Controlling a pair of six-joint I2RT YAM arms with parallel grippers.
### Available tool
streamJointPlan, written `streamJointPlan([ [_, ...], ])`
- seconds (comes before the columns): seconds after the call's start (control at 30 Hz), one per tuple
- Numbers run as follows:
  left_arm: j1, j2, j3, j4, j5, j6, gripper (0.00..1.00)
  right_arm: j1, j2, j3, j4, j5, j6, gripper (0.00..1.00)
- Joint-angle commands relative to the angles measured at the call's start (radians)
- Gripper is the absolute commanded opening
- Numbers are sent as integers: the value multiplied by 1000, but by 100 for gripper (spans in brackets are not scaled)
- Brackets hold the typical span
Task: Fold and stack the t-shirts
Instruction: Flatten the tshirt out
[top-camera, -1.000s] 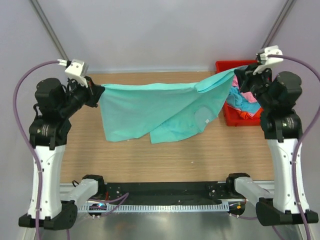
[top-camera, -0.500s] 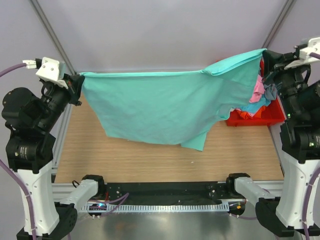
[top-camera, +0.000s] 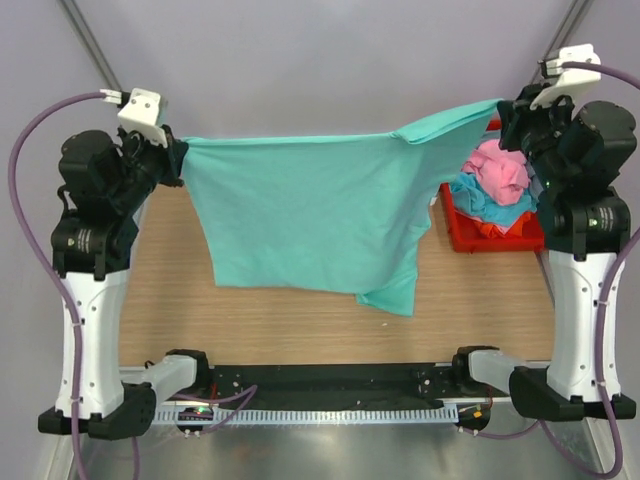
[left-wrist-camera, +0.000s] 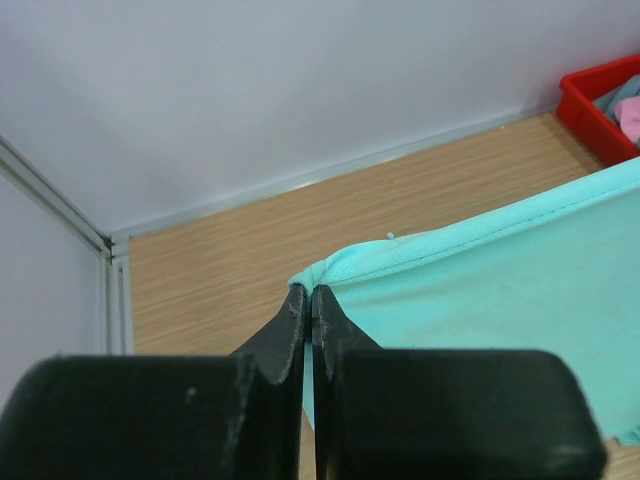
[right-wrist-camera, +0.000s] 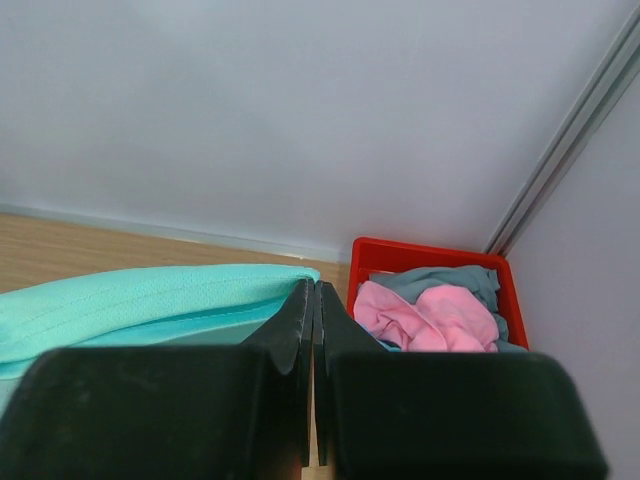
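Note:
A teal-green t-shirt hangs stretched in the air above the wooden table, held by two corners. My left gripper is shut on its left corner; the wrist view shows the hem pinched between the fingertips of that gripper. My right gripper is shut on the right corner, raised a little higher, with cloth caught at the tips of the gripper. The shirt's lower edge droops to a point toward the front right. More t-shirts, pink, turquoise-blue and grey-blue, lie bunched in the bin.
A red plastic bin stands at the table's right side, below my right gripper. The wooden table stretches under the hanging shirt. Grey walls close in behind, and metal frame posts rise at both back corners.
Both arms lifted the shirt higher and pulled it taut, then drew slightly inward again. The shirt went from hanging partly folded to hanging spread.

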Motion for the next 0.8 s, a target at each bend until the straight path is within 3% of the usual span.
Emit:
streamJointPlan([
  [0.0, 2, -98, 86, 26, -5, -10, 0, -6, -95, 68, 25, 18, -2, 1],
  [0.37, 4, -308, 215, -165, -26, 45, 0, -8, -342, 131, -78, -25, -49, 1],
  [0.57, 4, -322, 279, -192, -57, 79, 0, -8, -331, 263, -104, -16, -71, 1],
  [0.77, 4, -279, 253, -156, -92, 123, 0, -8, -279, 292, -81, -9, -86, 1],
])
